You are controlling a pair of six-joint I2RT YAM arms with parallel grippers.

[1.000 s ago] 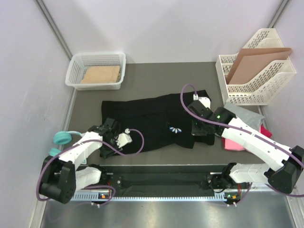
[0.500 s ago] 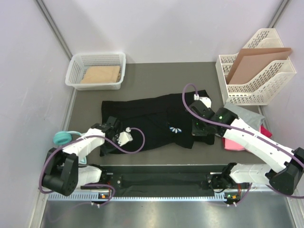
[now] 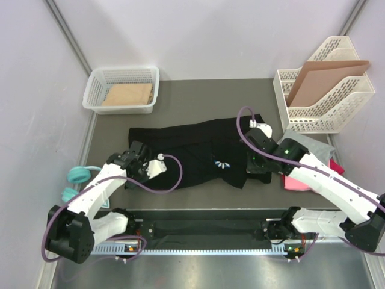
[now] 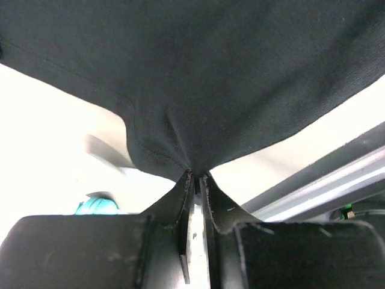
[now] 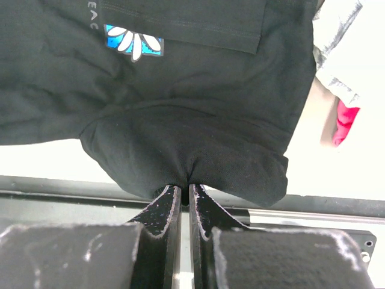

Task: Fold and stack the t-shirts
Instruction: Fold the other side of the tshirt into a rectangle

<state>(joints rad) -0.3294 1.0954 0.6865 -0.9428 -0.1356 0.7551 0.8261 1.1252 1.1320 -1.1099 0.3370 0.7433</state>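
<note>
Fold one, barely begun: I am pinching the black t-shirt (image 3: pixel 192 150) in the left hand (image 4: pixel 195 176) and right hand (image 5: pixel 184 185), both clamped shut, with the grey t-shirt (image 3: pixel 314 144) and pink t-shirt (image 3: pixel 295 182) lying unfolded.

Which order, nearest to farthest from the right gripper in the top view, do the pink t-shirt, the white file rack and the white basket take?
1. pink t-shirt, just to the right of the right gripper.
2. white file rack, at the far right corner.
3. white basket, at the far left corner.
</note>
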